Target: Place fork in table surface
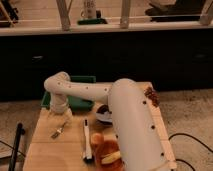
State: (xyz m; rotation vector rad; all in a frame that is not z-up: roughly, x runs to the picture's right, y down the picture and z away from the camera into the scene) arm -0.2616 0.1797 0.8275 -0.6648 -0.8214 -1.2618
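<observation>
The small silvery fork (58,132) lies on the light tan wooden table surface (50,150), near its left side, handle pointing up and right. My gripper (63,118) hangs at the end of the white arm (125,115), just above and slightly to the left of the fork's handle end, close to the tabletop. I cannot tell whether it touches the fork.
A green rectangular bin (79,99) stands at the back left, behind the gripper. A long black-and-white utensil (86,140) lies mid-table. A dark bowl (103,114), a brown and yellow item (106,151) and a dark red cluster (151,96) lie to the right. A black pole (17,145) stands left of the table.
</observation>
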